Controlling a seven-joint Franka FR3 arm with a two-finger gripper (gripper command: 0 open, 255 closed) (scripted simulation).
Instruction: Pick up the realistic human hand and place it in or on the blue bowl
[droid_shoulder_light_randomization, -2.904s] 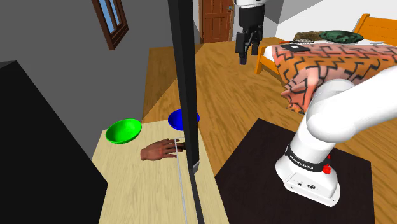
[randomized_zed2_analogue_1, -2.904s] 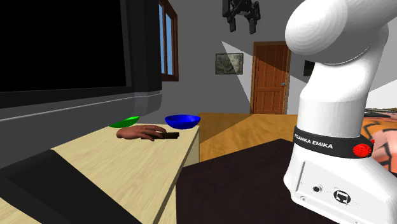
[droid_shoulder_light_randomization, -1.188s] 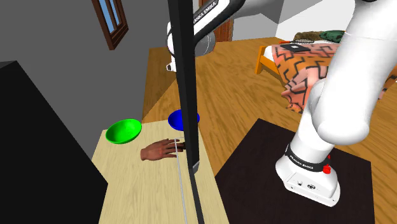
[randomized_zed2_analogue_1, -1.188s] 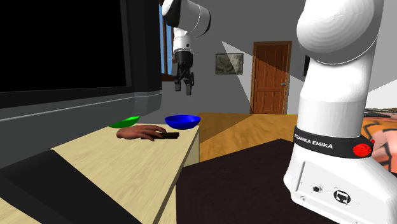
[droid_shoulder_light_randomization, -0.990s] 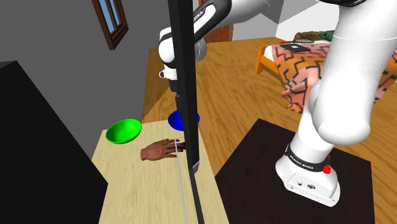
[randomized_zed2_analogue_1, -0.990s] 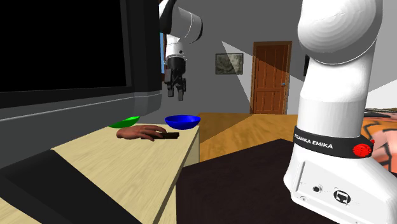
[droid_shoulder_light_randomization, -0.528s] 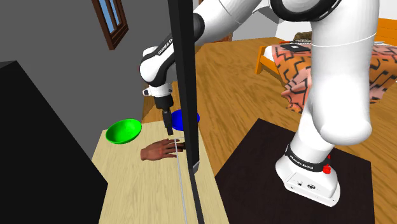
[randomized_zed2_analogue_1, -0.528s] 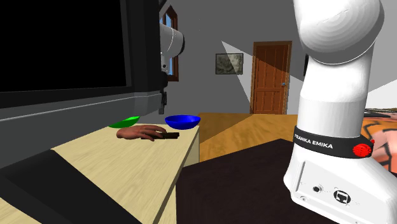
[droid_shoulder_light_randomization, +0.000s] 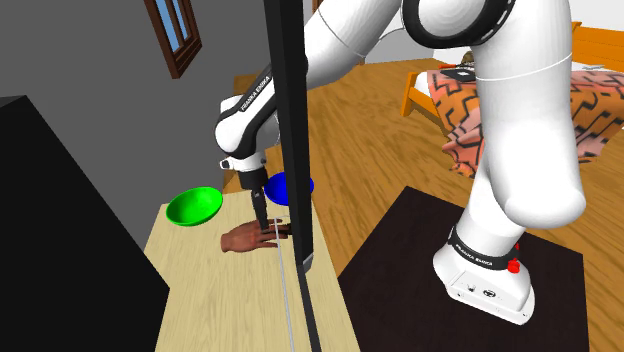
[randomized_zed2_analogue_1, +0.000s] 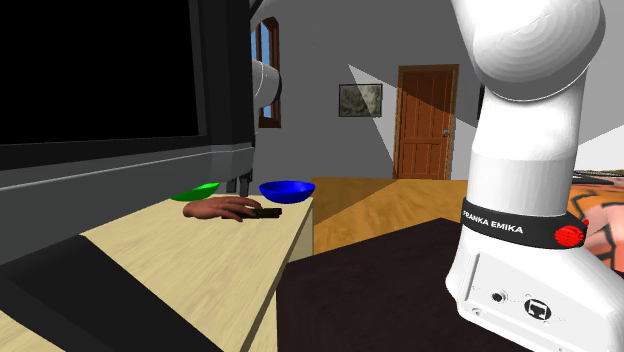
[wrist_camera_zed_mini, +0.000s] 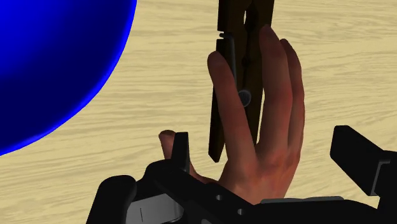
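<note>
One all-black two-finger gripper (droid_shoulder_light_randomization: 265, 228) low over a brown realistic human hand (wrist_camera_zed_mini: 273, 140), jaws spread either side of it, not gripping, hand flat on the pale wooden table (droid_shoulder_light_randomization: 230, 300), dark brown clip (wrist_camera_zed_mini: 236, 70) under its fingers, glossy blue bowl (droid_shoulder_light_randomization: 278, 187) just beside, green bowl (droid_shoulder_light_randomization: 194, 205) near.

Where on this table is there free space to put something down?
The table's near end, from the hand toward the shoulder view's bottom edge, is bare wood. The far end is crowded: green bowl, blue bowl, hand, and the open gripper over it.
</note>
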